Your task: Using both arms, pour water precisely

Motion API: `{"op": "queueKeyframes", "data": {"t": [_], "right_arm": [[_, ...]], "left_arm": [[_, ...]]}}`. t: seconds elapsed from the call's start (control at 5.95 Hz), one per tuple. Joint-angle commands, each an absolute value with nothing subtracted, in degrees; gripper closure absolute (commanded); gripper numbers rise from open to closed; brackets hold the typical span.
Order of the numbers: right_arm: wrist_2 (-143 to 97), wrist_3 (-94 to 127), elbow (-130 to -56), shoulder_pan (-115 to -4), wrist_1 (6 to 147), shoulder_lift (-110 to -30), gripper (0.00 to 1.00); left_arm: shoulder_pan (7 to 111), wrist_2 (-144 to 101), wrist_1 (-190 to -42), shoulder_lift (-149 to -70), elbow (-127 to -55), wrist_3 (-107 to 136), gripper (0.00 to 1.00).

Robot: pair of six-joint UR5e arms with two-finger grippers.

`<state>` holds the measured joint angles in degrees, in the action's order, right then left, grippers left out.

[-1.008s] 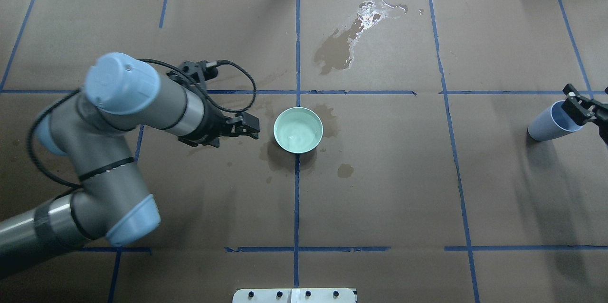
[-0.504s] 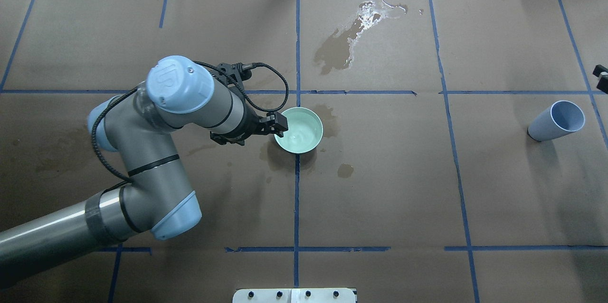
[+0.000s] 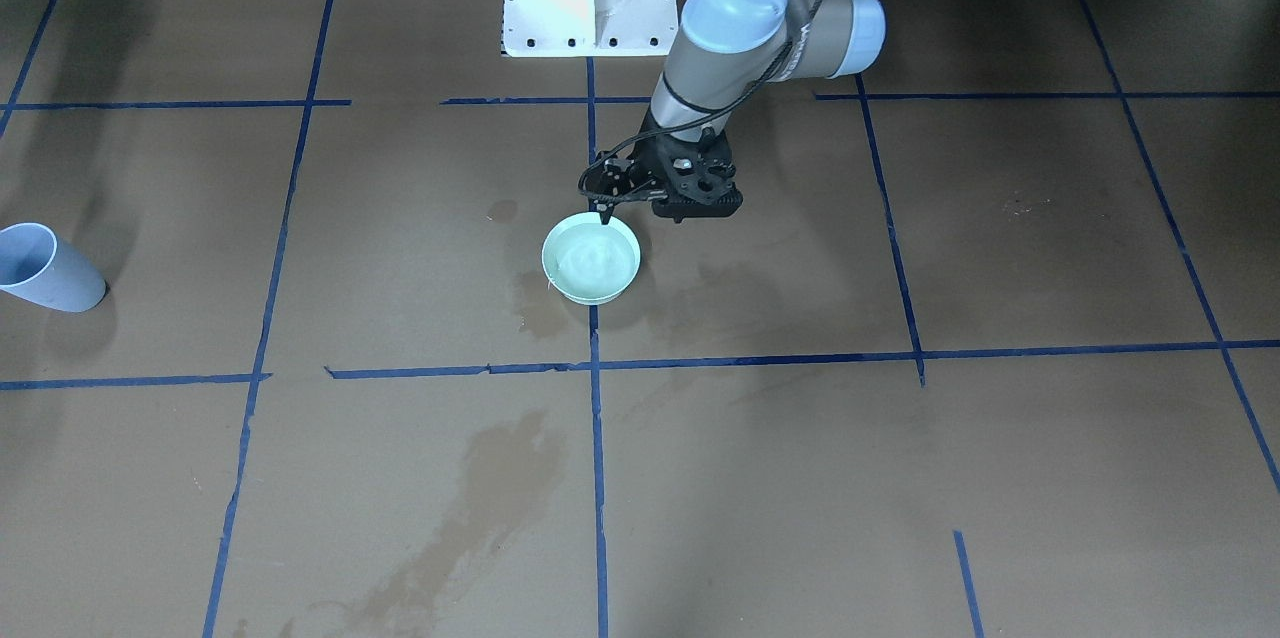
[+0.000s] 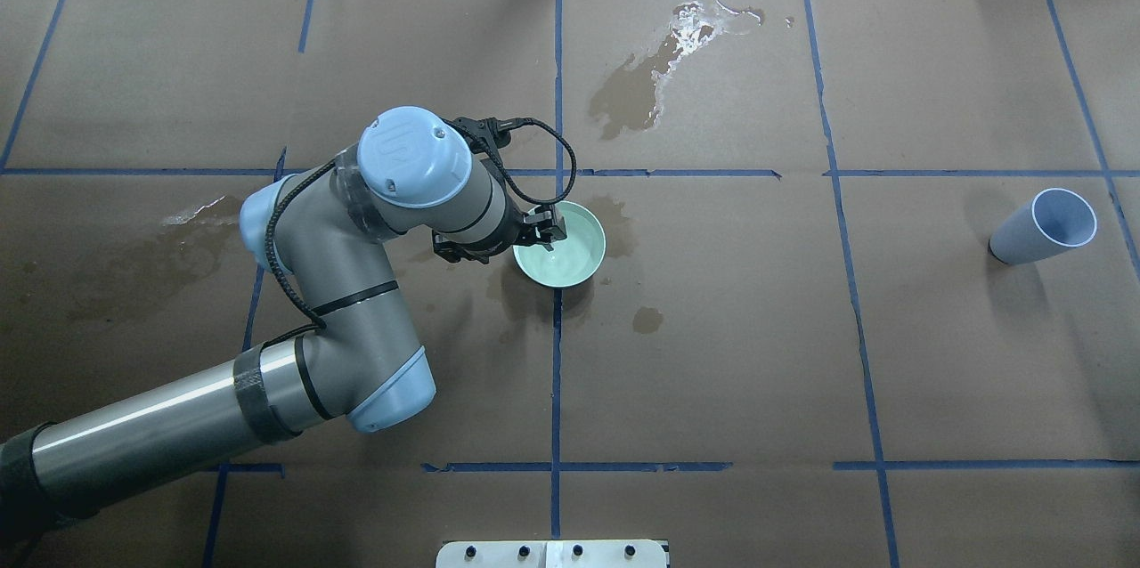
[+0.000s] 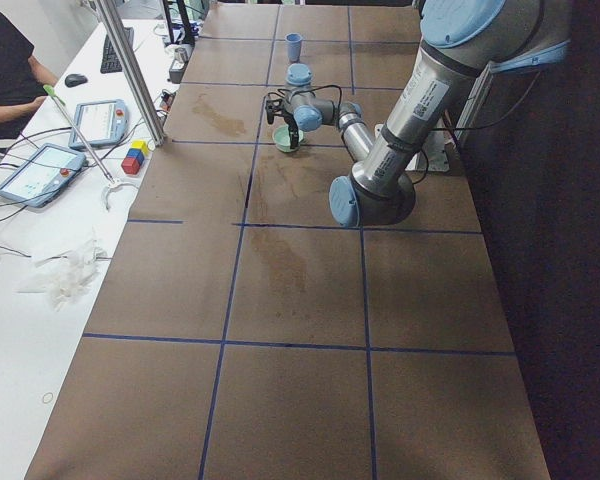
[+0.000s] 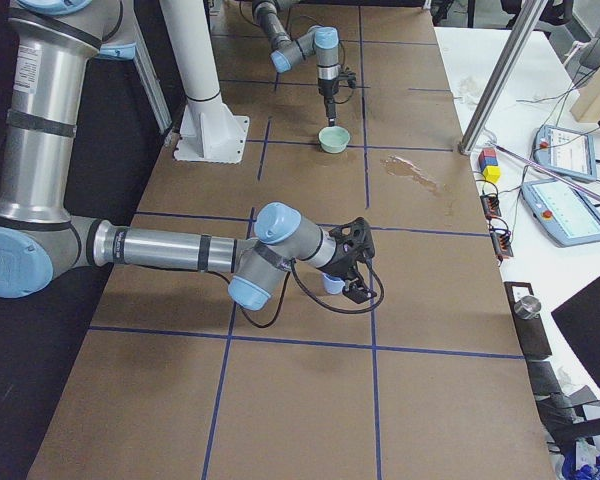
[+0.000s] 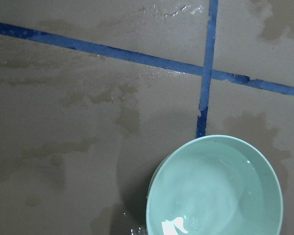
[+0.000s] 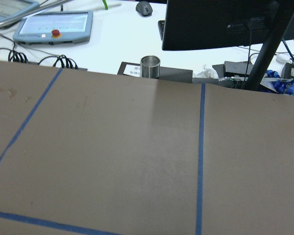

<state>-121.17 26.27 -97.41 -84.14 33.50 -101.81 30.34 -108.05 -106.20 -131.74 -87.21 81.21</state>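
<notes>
Bowl not yet held: the left arm (image 4: 374,221) bends low over the brown-papered surface (image 4: 712,354) and brings its left hand (image 4: 548,230) over the robot-side rim of a mint-green bowl (image 4: 595,234). The fingertips point down, both still above the rim. That placement looks like preparation for a pinch on the rim, a likely way to lift or steady so shallow a dish for pouring. The fingers are not yet clamped on the rim.

The water (image 7: 206,196) lies directly beneath and just ahead of this hand, filling the bowl to a shallow, rippled level with a bright glint near the close edge. Damp stains ring the bowl's foot, and a larger wet patch (image 4: 637,92) shines farther out beyond the hand, a sign that pouring here leaves little margin.

Well apart from the left hand, toward the end of the surface, a pale blue cup (image 4: 1024,239) stands on its base, mouth open, with no water visible inside. The right arm (image 6: 170,248) is raised there, its right hand (image 6: 355,262) clear of the cup. The single side view that shows this hand is too small to tell whether its fingers are apart or together.
</notes>
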Motion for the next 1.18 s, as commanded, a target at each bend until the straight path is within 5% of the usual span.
{"op": "queueKeyframes", "data": {"t": [0.0, 0.34, 1.01], "right_arm": [[-133.0, 8.3, -100.1, -90.8, 50.6, -101.6, 0.0], [-142.9, 0.7, -102.0, -92.2, 65.6, -102.0, 0.0], [-138.5, -21.7, -108.9, -89.3, 92.3, -101.4, 0.0]], "left_arm": [[30.1, -107.9, -106.3, -132.3, -85.2, 81.1, 0.3], [29.6, -107.9, -106.3, -132.8, -83.6, 81.1, 0.5], [29.3, -107.9, -106.4, -133.2, -82.6, 80.9, 0.68]]}}
